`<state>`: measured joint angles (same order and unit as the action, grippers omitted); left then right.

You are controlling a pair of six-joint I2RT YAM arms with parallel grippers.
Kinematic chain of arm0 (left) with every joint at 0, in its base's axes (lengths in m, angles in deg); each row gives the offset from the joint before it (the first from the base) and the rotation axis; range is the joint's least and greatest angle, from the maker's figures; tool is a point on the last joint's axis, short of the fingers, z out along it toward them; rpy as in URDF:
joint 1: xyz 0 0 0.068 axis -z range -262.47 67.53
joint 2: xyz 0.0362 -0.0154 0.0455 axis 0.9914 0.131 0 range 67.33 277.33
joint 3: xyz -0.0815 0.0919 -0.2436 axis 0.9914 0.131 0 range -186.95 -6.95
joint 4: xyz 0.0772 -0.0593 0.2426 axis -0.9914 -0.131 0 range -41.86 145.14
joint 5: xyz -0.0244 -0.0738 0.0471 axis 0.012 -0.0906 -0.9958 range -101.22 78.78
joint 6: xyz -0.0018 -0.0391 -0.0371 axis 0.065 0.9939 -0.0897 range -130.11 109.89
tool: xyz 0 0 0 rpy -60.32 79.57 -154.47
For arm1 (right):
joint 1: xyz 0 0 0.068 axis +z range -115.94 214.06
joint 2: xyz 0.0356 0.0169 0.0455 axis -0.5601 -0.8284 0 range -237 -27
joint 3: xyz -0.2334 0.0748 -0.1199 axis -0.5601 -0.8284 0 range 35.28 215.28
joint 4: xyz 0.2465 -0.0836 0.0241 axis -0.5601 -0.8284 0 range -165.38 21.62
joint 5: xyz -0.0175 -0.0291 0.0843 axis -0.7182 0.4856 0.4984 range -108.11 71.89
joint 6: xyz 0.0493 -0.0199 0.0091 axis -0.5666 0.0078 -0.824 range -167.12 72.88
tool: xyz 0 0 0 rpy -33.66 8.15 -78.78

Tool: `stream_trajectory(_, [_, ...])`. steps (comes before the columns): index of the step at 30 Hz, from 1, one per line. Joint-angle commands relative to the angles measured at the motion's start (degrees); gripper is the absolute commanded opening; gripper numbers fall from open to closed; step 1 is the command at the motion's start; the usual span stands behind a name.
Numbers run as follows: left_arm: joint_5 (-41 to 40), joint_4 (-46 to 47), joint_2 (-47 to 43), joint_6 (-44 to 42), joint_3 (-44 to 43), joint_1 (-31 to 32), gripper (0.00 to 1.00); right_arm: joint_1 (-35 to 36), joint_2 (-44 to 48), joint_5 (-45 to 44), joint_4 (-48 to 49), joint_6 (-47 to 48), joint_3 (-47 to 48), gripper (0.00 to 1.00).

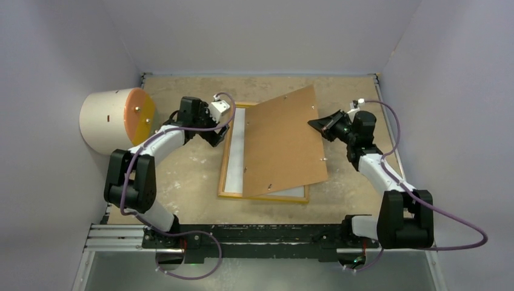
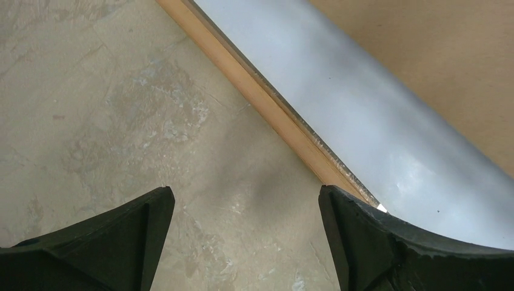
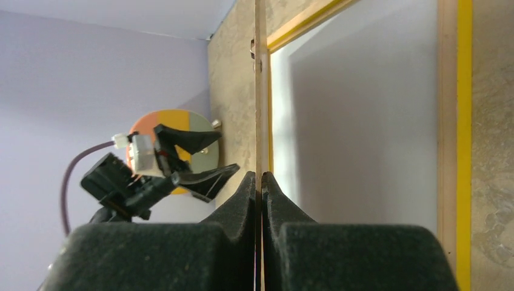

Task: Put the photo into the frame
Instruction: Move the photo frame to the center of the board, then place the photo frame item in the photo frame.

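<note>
The frame [image 1: 260,197] lies flat mid-table, light wood rails up [image 2: 267,103], with its yellow side edge [image 3: 464,121] showing. A pale grey-white sheet [image 1: 237,130] fills its opening [image 2: 363,103]. No printed picture shows on the sheet, so I cannot tell whether it is the photo face down or the pane. My right gripper [image 1: 319,125] is shut [image 3: 261,176] on the right edge of the brown backing board [image 1: 282,142], which slants over the frame. My left gripper [image 1: 215,138] stands open [image 2: 244,191] over bare table at the frame's left rail, holding nothing.
A white drum [image 1: 112,120] with an orange and yellow face lies at the far left, beside the left arm. Lilac walls close in the table on the left, back and right. Bare tabletop [image 1: 182,182] shows left of the frame.
</note>
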<state>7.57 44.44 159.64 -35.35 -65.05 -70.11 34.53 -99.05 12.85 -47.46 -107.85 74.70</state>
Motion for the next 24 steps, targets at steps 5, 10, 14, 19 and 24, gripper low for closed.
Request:
stream_trajectory(5, [-2.3, -6.3, -2.9, -6.5, -0.9, -0.3, 0.98, 4.3, -3.8, -6.3, 14.5, -4.5, -2.1, 0.0])
stream_trajectory(10, [-7.3, -5.4, -1.2, -10.2, 2.4, -0.3, 0.98, 7.4, -8.3, -7.2, 19.3, -6.0, -1.9, 0.0])
stream_trajectory(14, [-8.1, -3.0, -0.4, -10.9, 5.5, -0.3, 0.99, 8.8, -9.8, -8.1, 21.0, -6.4, -2.1, 0.0])
stream_trajectory(19, [-7.7, -0.8, 1.5, -10.8, 7.2, -0.3, 0.97, 9.2, -10.2, -9.1, 23.0, -7.0, -3.1, 0.0])
stream_trajectory(24, [-6.5, 0.3, 2.9, -9.9, 7.2, -0.2, 0.96, 9.6, -10.1, -10.6, 23.4, -6.9, -3.5, 0.0])
